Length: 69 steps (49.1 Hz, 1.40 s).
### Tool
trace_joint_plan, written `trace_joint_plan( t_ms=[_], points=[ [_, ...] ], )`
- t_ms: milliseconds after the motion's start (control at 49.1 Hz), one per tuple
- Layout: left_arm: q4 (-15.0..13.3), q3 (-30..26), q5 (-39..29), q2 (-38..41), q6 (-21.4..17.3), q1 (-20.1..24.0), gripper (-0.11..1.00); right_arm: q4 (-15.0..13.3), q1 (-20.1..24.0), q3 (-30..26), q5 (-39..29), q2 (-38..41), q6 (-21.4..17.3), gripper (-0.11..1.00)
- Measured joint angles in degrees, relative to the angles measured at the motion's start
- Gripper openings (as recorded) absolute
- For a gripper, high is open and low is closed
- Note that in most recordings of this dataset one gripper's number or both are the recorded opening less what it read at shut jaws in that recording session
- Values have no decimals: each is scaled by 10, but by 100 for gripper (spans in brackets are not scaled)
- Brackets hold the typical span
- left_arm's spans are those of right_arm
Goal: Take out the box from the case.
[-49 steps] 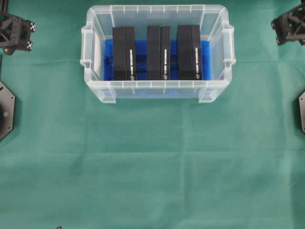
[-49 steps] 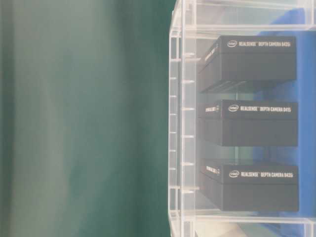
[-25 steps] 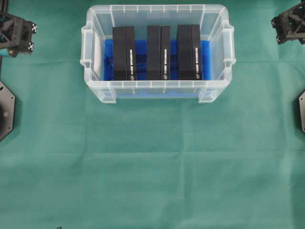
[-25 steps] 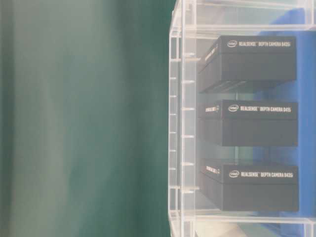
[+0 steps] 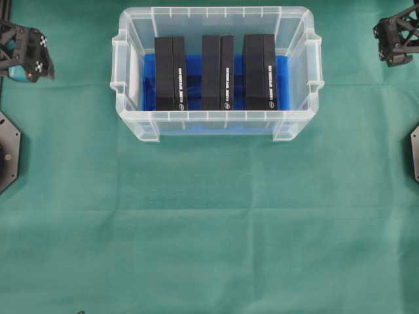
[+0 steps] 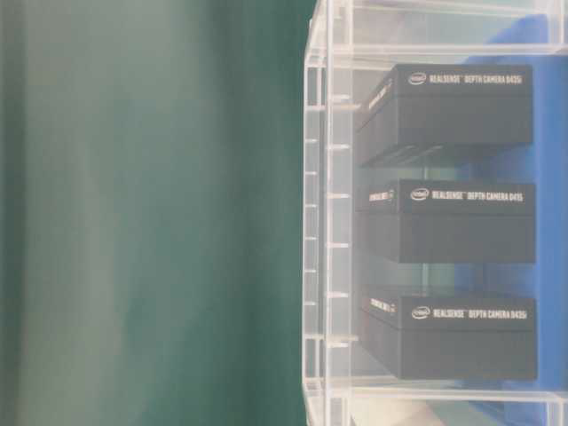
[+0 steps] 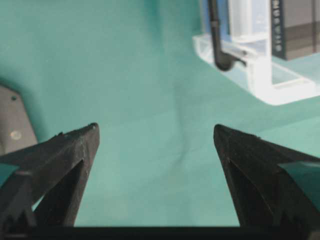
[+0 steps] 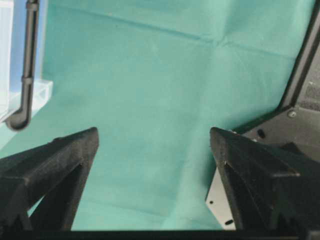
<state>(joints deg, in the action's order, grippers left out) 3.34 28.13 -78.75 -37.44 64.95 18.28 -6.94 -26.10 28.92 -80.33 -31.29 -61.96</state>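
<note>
Because neither arm has yet reached the case [image 5: 216, 72], the step in hand is judged to be the approach. In the overhead view the case sits at the far centre of the green surface [image 5: 209, 229]. Three black boxes stand on edge inside it in a row: left box [image 5: 170, 72], middle box [image 5: 217, 72], right box [image 5: 260, 72]. They rest on the blue cloth [image 5: 149, 78]. The left gripper [image 5: 25, 52] waits at the far left edge and the right gripper [image 5: 396, 40] at the far right edge, both well apart from the case. Narrow gaps separate the boxes, so a descent from straight above with one finger in each gap is advised. The case rim stands above the box tops; clear it before any sideways travel. Wide bare surface lies on the near side for setting a box down.

In the table-level view the three boxes show through the ribbed clear wall [image 6: 324, 222], each upright and apart from its neighbours.

In the left wrist view the fingers [image 7: 70, 150] stand wide apart with nothing between them. A case corner lies ahead to the right.

In the right wrist view the fingers [image 8: 65, 155] likewise stand wide apart and empty. The case edge is at far left, and a dark arm base [image 8: 300, 115] is close on the right.
</note>
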Motion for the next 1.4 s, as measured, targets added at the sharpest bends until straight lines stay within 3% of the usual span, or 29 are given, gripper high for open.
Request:
trace_joint_plan(
  t_ms=[814,1140,1404],
  points=[
    [0,0,-5,1,1,0,95,-3,0,0,1,1,-11,94],
    [0,0,-13,3,2,0,95,4,0,-3,26,20,-45,94],
    [2,0,-22,4,2,1,94,11,23,-42,53,76,-70,94]
  ],
)
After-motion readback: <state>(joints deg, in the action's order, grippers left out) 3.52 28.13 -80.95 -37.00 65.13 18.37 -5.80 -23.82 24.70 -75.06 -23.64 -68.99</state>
